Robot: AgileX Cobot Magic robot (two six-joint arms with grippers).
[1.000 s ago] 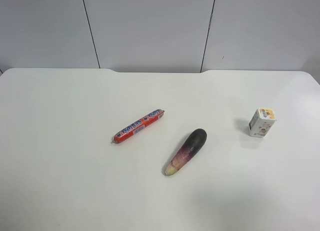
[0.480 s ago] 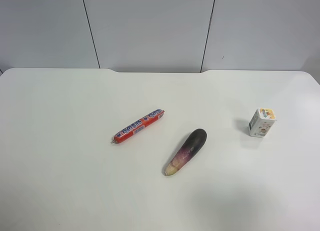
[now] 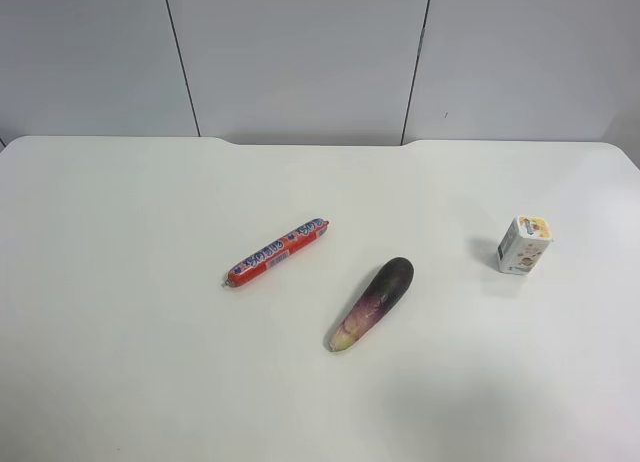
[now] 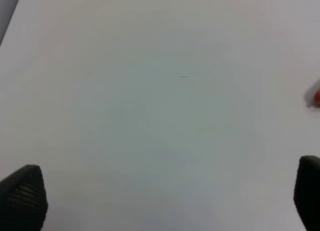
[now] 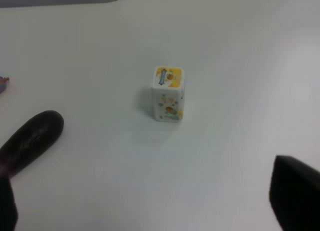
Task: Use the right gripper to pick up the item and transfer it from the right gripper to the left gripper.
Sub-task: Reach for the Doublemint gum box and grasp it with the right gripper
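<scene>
The item, a small white carton [image 3: 524, 245] with a fruit picture, stands upright on the white table [image 3: 150, 372] at the right of the exterior high view. In the right wrist view the carton [image 5: 168, 93] stands ahead of my right gripper [image 5: 150, 211]. That gripper is open and empty, with its black fingertips [image 5: 295, 196] wide apart at the frame corners, well short of the carton. My left gripper [image 4: 165, 201] is open and empty over bare table. Neither arm shows in the exterior high view.
A red sausage stick [image 3: 277, 252] lies near the table's middle, and its tip [image 4: 316, 97] shows in the left wrist view. A purple eggplant [image 3: 372, 302] lies between sausage and carton, and shows beside the carton in the right wrist view [image 5: 30, 138]. A grey panelled wall [image 3: 300, 52] stands behind.
</scene>
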